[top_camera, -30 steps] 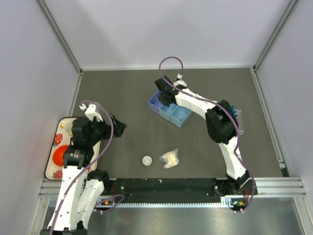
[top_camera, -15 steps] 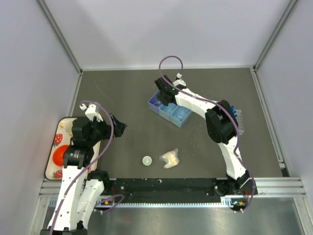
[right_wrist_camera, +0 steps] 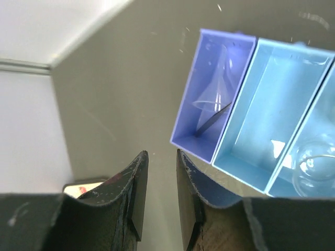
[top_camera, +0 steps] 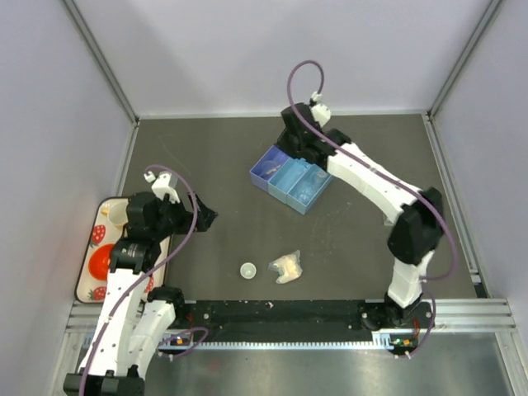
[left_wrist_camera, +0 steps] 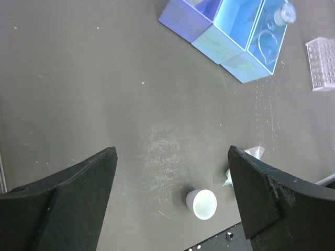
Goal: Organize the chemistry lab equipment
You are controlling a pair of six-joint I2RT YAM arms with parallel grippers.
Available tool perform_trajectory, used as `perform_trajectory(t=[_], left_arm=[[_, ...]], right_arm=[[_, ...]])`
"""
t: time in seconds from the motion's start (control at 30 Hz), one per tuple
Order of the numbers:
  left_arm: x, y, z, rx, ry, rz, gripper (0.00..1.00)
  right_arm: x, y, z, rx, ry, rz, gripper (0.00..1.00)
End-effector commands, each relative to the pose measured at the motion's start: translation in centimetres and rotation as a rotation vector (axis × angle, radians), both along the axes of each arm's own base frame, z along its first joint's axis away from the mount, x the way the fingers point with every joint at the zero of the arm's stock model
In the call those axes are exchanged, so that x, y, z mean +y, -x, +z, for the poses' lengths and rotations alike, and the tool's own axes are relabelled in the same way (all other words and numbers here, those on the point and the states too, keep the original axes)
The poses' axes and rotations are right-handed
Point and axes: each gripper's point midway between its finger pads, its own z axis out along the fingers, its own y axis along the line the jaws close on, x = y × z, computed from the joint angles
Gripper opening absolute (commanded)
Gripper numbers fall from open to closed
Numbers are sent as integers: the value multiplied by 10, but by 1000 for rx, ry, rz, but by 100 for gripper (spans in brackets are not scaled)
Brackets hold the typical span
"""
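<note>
Left end effector (left_wrist_camera: 170, 193) gapes wide and empty; right end effector (right_wrist_camera: 162, 196) is nearly closed, empty.

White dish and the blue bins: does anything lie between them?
No. In the left wrist view the dark tabletop between the white dish and the blue bins is bare; the packet sits off to the side.

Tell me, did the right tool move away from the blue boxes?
Yes. The right tool pulled back toward the far wall, uncovering the blue boxes, which stayed put.
</note>
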Motion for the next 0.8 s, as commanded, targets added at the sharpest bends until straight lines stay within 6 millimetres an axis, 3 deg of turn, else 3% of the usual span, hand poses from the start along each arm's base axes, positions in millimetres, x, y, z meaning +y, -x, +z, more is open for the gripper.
perform_trajectory(t=[0.0,0.03,0.13,0.17,0.23,0.27,0.3,0.33,0.37,0.4,0.47,0.53,0.57,0.67,0.77], left_arm=[[-16,3,9,3,0,-117,92],[-21,5,6,21,1,-141,91],[-40,13,7,44,11,-224,93],[-44,15,6,53,12,-239,93],[-57,18,2,78,-11,-273,93],[-62,19,-1,89,-26,-282,93],[-65,19,-2,96,-43,-280,93],[-75,22,-10,112,-85,-304,92],[-80,23,-14,121,-108,-316,92],[-85,24,-18,137,-127,-322,90],[-94,27,-36,191,-197,-331,88],[-108,35,-50,234,-252,-349,87],[-106,30,-53,227,-295,-309,86],[-114,35,-65,271,-370,-282,86],[-110,43,-81,362,-421,-216,82]], right_arm=[[-26,28,89,-211,51,127,28],[-32,37,107,-250,61,159,28],[-44,59,105,-277,150,267,29],[-58,74,106,-296,191,295,29],[-72,88,104,-311,232,325,29],[-81,96,87,-295,287,354,29],[-92,109,97,-327,290,358,29],[-97,117,94,-326,299,371,29],[-104,125,77,-300,326,388,29],[-112,138,84,-321,308,396,29],[-112,158,63,-286,280,449,29],[-116,175,61,-297,271,483,29],[-119,180,49,-278,291,488,29],[-125,193,38,-269,316,502,30],[-126,202,28,-256,339,524,30]])
